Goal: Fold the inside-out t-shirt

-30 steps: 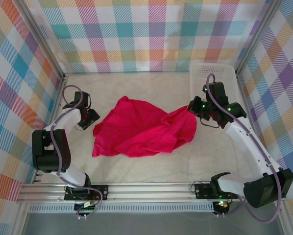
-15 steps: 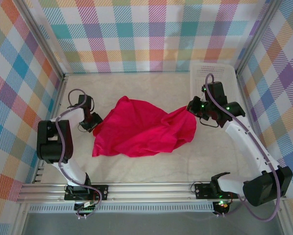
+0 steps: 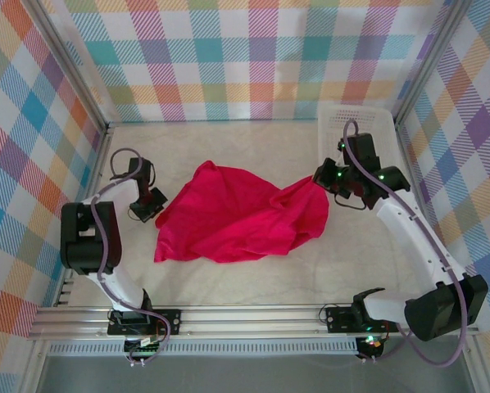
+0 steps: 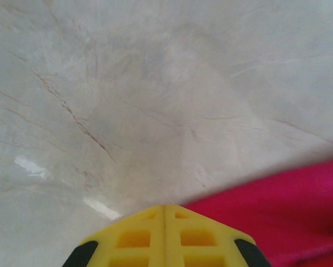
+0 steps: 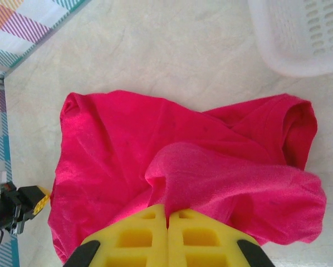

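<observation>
Top external view: the inside-out t-shirt (image 3: 237,217) lies crumpled mid-table (image 3: 229,139), plain crimson. The right gripper (image 3: 320,182) sits at its 2 o'clock corner, where the cloth rises in a peak. On the right wrist camera, the yellow fingers (image 5: 138,233) are pinched together with a ridge of shirt (image 5: 172,167) running in between them. The white lattice basket (image 3: 356,119) is in the table's 1 o'clock corner. The left gripper (image 3: 151,203) is at the shirt's 9 o'clock edge. Left wrist camera: fingers (image 4: 133,239) pressed flat together, nothing between, over bare table, with red fabric (image 4: 289,217) at 4 o'clock.
</observation>
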You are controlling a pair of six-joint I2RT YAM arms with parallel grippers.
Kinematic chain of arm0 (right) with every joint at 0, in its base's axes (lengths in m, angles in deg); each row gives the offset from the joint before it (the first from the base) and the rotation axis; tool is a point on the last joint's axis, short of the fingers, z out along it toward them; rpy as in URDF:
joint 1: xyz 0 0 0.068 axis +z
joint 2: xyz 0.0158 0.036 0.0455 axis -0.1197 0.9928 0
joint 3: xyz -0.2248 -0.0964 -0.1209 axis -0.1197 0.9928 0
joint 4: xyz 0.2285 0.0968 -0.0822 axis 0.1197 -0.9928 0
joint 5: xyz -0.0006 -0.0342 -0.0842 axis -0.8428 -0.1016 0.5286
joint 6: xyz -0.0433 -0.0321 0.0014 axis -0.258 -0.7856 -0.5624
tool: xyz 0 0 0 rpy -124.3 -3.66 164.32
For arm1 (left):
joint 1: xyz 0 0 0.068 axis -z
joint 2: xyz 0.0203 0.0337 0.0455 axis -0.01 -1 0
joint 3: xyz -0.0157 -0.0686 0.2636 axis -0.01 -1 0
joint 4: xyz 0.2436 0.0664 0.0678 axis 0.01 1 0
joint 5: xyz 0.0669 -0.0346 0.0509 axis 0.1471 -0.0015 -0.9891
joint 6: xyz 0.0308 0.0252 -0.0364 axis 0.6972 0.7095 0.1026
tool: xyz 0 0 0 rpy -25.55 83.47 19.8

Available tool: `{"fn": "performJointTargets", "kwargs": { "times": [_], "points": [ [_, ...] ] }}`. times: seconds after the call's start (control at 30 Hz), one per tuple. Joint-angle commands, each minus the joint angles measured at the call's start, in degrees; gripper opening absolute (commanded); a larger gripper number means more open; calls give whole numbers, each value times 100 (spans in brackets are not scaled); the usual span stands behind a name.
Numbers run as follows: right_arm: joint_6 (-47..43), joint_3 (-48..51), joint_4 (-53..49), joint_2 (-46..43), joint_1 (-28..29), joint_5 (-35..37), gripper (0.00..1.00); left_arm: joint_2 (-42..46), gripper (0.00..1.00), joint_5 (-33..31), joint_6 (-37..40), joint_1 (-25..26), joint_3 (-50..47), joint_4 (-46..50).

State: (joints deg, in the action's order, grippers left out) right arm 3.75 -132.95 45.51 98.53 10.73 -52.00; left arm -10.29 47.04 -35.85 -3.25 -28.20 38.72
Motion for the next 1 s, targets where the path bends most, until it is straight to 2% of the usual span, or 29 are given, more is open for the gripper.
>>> {"fn": "performJointTargets", "kwargs": {
  "times": [0.0, 0.03, 0.1, 0.13, 0.17, 0.23, 0.43, 0.57, 0.77, 0.87, 0.97],
  "points": [
    [-226, -424, -136, -27, -58, 87, 0, 671, 0, 59, -13, -13, 319, 340],
    [-239, -474, -154, -31, -69, 85, 0, 755, 0, 46, 6, -13, 351, 417],
    [-255, -529, -171, -36, -75, 72, 0, 847, 26, 62, 51, -13, 337, 497],
    [-241, -541, -172, -36, -73, 55, 0, 870, 43, 73, 61, -13, 306, 523],
    [-234, -546, -165, -31, -87, 35, 0, 864, 53, 89, 48, -13, 269, 543],
    [-198, -531, -132, -36, -82, -15, 0, 775, 61, 242, -85, -11, 158, 497],
    [-119, -462, -30, 51, -85, -187, 0, 160, 62, 727, -1036, -9, 123, 498],
    [-125, -372, 8, 97, -83, -269, 0, 235, 67, 760, -1544, -2, -103, 216],
    [-172, -231, 61, 78, -122, -258, 0, -114, 68, 729, -1600, 3, -111, 238],
    [-154, -189, 121, 87, -155, -301, 0, -449, 65, 661, -1607, 80, -99, 126],
    [-120, -173, 160, 105, -152, -366, 0, -808, 59, 462, -1575, 118, -21, 110]
  ]
}}
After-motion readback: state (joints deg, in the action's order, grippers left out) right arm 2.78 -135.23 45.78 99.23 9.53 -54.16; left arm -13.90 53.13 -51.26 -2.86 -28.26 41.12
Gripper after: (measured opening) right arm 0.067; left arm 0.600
